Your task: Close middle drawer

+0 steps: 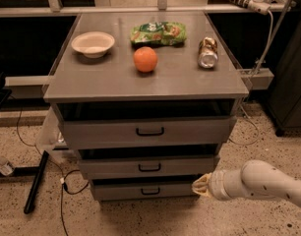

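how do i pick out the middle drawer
Find the grey cabinet with an orange on top; the gripper is at its lower right. Of three drawers, the middle drawer sits between the taller top drawer and the narrowest bottom drawer.

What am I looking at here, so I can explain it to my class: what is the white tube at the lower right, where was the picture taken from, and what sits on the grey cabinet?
There is only one picture, taken by one camera that looks down at the front of a grey cabinet. Where that camera is mounted is not known. The white tube is a robot's arm. Its pale tip is the gripper, the part it uses to grab and push. The gripper sits low, by the right end of the bottom drawer and just under the middle drawer. Nothing can be seen in its grip. The middle drawer stands out a little, with a dark gap above its front. On the cabinet's top lie a white bowl, an orange, a green snack bag and a can on its side.
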